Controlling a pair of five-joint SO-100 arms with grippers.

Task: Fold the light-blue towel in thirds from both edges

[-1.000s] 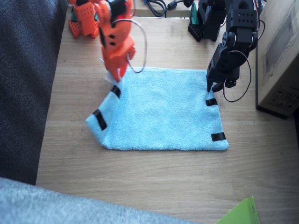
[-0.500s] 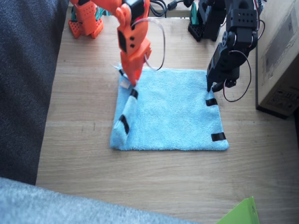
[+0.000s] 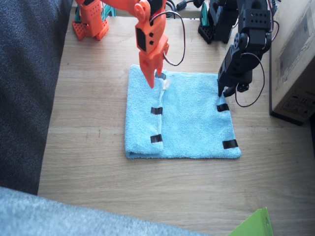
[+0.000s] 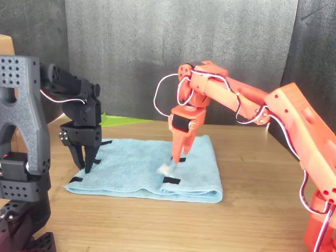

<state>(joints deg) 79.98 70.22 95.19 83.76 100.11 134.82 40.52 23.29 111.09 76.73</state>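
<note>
Since a second ago, the right arm has carried one short edge of the towel (image 3: 182, 118) across and laid it down on top, so the first third now looks folded. That edge was up in the air at 9 o'clock; now its tape strips (image 3: 156, 110) lie flat near the middle.

The right tool (image 3: 156, 81) is orange. It points down at the far corner of the folded edge, by the white tag (image 3: 165, 83). It looks nearly closed there, but I cannot tell if it has the cloth or has let go.

The left tool (image 3: 225, 91) is black. It hangs just above the other short edge at 3 o'clock, near its tape. In the front view its fingers (image 4: 84, 157) are a little apart and hold nothing.

The towel lies flat in the middle of the bench (image 3: 88, 118). Its taped edges run from 12 to 6 o'clock. Before the fold its long side ran from 9 to 3 o'clock.

The towel is probably soft, light and floppy. It will sag, so pinch it at a corner of the 3 o'clock edge, by the tape.
</note>
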